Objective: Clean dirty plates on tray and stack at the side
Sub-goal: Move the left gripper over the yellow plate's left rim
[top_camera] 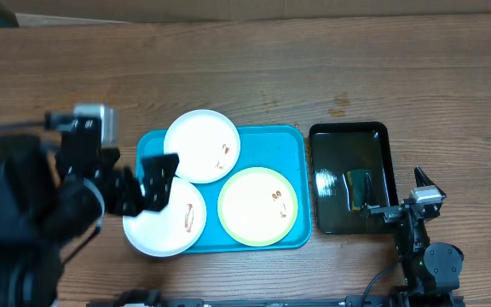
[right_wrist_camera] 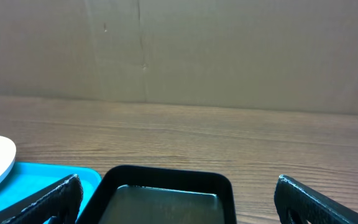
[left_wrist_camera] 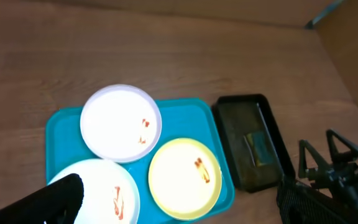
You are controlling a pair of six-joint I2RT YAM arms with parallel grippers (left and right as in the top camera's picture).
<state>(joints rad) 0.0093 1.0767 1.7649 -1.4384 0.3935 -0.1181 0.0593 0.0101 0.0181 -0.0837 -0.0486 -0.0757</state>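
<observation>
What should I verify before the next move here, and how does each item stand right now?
1. Left end effector open: ok.
2. Right end effector open, at the black tray: ok.
3. Upper white plate, lower white plate and yellow-green plate all on the turquoise tray: ok.
4. Plates free of smears: not ok, each shows reddish marks.
5. Left end effector touching the lower white plate: no.
6. Greenish item lying in the black tray: ok.

Two white plates (top_camera: 201, 146) and one yellow-green plate (top_camera: 257, 205) on turquoise tray (top_camera: 275, 145), left tool (top_camera: 161, 181) above one
</observation>
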